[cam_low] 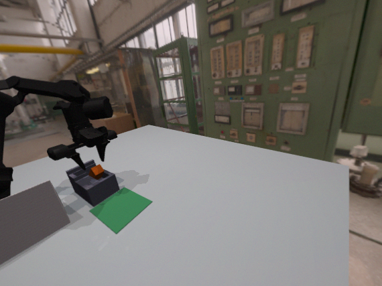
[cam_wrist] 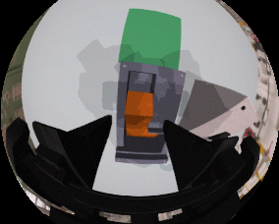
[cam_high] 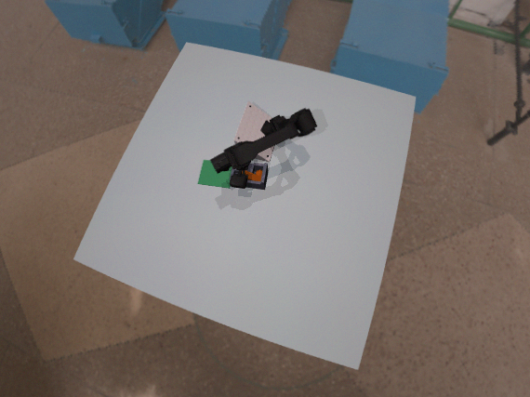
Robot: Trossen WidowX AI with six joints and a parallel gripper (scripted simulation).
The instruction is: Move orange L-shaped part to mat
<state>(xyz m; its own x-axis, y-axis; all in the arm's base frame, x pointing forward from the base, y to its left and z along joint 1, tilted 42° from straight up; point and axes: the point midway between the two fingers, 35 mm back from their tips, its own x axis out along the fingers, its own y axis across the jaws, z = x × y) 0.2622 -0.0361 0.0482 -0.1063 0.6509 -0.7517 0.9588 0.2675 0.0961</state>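
The orange part (cam_high: 255,176) (cam_low: 97,171) (cam_wrist: 139,103) is tipped in the pocket of the grey tray (cam_low: 104,191) (cam_wrist: 169,93). Its end nearer the mat stands up above the tray's rim, and its L-shaped end sits low at the far side. The green mat (cam_high: 214,175) (cam_low: 124,208) (cam_wrist: 152,34) lies against the tray's end with nothing on it. My gripper (cam_low: 92,164) (cam_wrist: 138,121) is open and empty, pointing down above the tray. In the wrist view its fingertips are on either side of the part. In the top view the arm hides the fingertips and part of the tray.
A slanted board (cam_high: 251,122) (cam_low: 30,215) (cam_wrist: 211,113), pinkish on one face and grey on the other, stands beside the tray and near the arm. The pale table (cam_high: 279,261) (cam_low: 251,215) carries the tray, mat and board.
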